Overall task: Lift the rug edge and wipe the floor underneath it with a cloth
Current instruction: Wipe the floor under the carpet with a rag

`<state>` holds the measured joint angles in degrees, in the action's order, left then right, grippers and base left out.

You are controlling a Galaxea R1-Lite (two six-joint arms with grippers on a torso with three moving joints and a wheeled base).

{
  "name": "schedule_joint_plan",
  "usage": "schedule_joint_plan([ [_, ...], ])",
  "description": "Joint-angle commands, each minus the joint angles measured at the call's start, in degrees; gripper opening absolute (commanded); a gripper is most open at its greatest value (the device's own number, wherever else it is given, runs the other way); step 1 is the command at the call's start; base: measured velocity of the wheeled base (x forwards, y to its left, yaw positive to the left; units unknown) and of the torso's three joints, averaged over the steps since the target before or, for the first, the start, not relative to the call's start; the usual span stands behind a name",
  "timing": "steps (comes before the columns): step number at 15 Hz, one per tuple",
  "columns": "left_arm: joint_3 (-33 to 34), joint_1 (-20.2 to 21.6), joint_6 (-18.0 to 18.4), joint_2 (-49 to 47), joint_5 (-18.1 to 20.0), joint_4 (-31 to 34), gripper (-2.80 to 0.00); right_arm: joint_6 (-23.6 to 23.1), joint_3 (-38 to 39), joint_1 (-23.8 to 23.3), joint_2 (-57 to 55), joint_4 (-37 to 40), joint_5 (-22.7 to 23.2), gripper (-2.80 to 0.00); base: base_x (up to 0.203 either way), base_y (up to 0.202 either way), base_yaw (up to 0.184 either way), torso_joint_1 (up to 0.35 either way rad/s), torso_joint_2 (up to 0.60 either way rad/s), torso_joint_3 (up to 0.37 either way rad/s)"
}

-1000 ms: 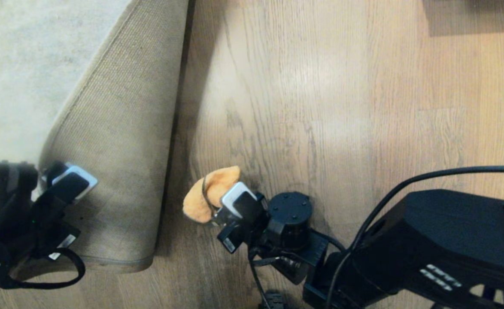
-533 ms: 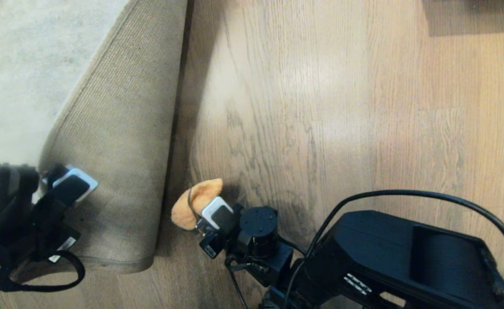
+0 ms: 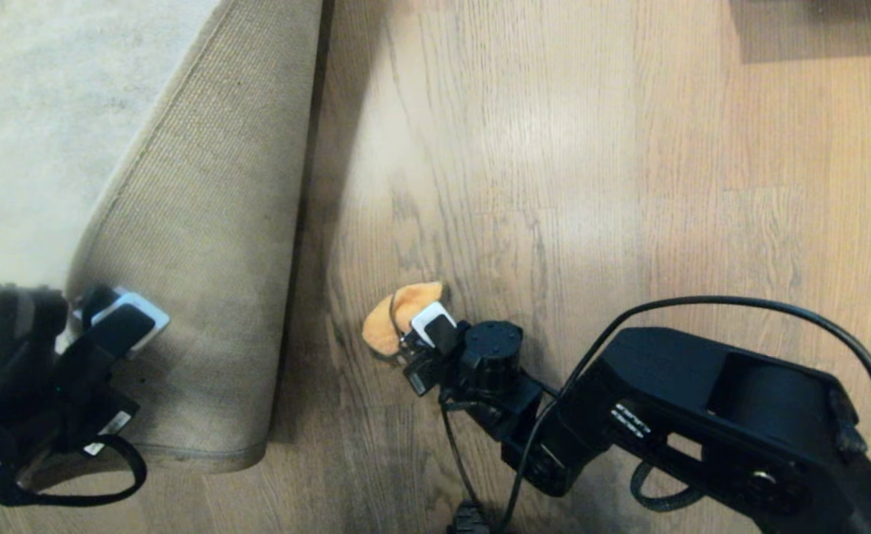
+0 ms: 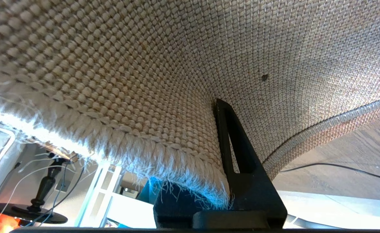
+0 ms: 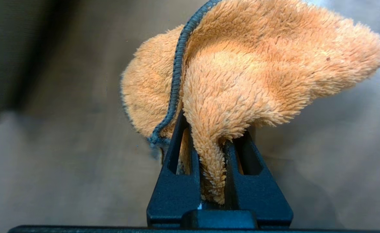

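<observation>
Right gripper (image 3: 415, 335) is closed on the orange cloth (image 3: 395, 319) held above the floor (image 3: 591, 185), while left gripper (image 3: 113, 319) pinches the folded-back rug edge (image 3: 205, 259).

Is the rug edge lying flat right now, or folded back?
Folded back: the rug edge shows its tan woven backing facing up, pinched by the left gripper, with bare floor beside it.

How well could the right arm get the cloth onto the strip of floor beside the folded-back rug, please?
Probably well. The left end effector holds the rug edge folded back, so the floor beside it lies bare, and the right end effector grips the cloth close by with nothing between.
</observation>
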<state>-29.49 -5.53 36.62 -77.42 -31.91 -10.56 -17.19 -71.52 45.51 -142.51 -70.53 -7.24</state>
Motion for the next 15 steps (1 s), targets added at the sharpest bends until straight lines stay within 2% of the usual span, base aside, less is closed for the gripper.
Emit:
schedule_joint_plan([
  [1, 0.0, 0.0, 0.3, -0.1, -0.2, -0.1, -2.80, -0.1, 0.3, -2.1, 0.8, -0.5, -0.1, -2.80, 0.000, 0.000, 0.000, 0.000, 0.00, 0.000],
  [5, 0.0, -0.1, 0.2, 0.0, -0.1, -0.1, -2.80, -0.2, 2.4, -4.9, 3.6, -0.4, -0.1, -2.80, 0.000, 0.000, 0.000, 0.000, 0.00, 0.000],
  [11, 0.0, -0.1, 0.3, -0.2, 0.1, -0.1, -2.80, -0.2, 12.9, -12.4, 14.6, -0.4, 0.3, -2.80, 0.000, 0.000, 0.000, 0.000, 0.00, 0.000],
  [15, 0.1, -0.2, 0.3, -0.2, 0.2, -0.1, -2.80, -0.1, 21.7, -15.5, 22.7, -0.1, 0.6, -2.80, 0.000, 0.000, 0.000, 0.000, 0.00, 0.000],
])
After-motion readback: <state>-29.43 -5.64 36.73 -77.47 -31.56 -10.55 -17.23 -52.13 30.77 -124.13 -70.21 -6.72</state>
